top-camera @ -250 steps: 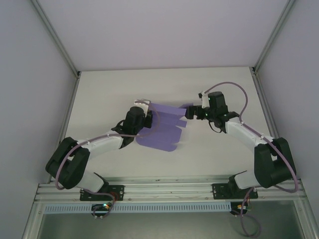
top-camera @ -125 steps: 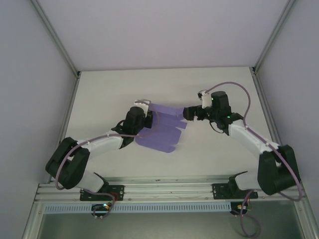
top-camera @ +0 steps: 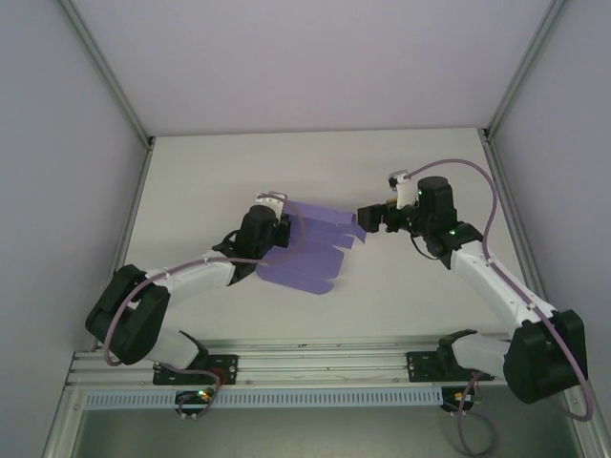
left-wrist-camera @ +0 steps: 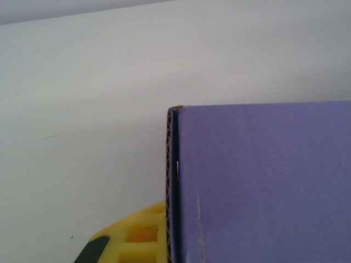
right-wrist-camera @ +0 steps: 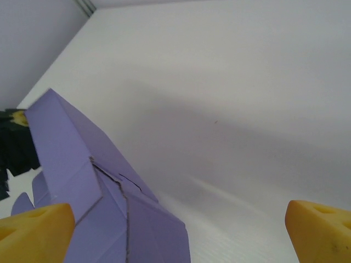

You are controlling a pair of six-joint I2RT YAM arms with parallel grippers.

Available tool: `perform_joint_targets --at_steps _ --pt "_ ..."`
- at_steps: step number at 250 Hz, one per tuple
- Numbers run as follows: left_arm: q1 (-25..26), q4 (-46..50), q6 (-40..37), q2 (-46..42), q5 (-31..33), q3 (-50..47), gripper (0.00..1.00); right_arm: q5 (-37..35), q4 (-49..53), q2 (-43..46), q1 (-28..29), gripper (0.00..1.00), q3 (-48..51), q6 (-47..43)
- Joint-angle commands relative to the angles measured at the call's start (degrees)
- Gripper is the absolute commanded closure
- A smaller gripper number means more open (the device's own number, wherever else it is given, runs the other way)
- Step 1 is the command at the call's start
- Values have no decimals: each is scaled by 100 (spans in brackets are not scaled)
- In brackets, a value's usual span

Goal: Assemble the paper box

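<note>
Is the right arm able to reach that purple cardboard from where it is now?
Probably yes: the right gripper hangs open at the right end of the paper box, nothing between them, and the left gripper grips only the opposite end.

No writing, label, brand, number or sign can be read in any view. The paper box (top-camera: 305, 250) shows only plain purple card.
</note>
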State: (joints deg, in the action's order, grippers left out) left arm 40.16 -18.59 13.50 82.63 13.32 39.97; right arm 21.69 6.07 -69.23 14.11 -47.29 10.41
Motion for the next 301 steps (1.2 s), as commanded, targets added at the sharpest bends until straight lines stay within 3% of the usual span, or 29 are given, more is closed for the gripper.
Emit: perform_joint_targets --at_steps 1,94,158,210,256,301 --pt "43 53 73 -242 30 64 100 204 65 -324 160 0 -73 -101" --pt "128 114 29 -256 -106 112 100 -165 -495 -1795 837 0 -577 63" --pt "275 215 65 -174 217 183 100 -1387 -1345 -1750 1138 0 -475 949" --pt "269 468 194 -254 626 266 100 -1924 -203 -1118 1132 0 -250 591" --pt "221 550 111 -373 562 266 100 -2193 687 -585 1088 0 16 153" --pt "201 606 42 -539 400 238 100 -2190 951 -383 682 0 182 128"
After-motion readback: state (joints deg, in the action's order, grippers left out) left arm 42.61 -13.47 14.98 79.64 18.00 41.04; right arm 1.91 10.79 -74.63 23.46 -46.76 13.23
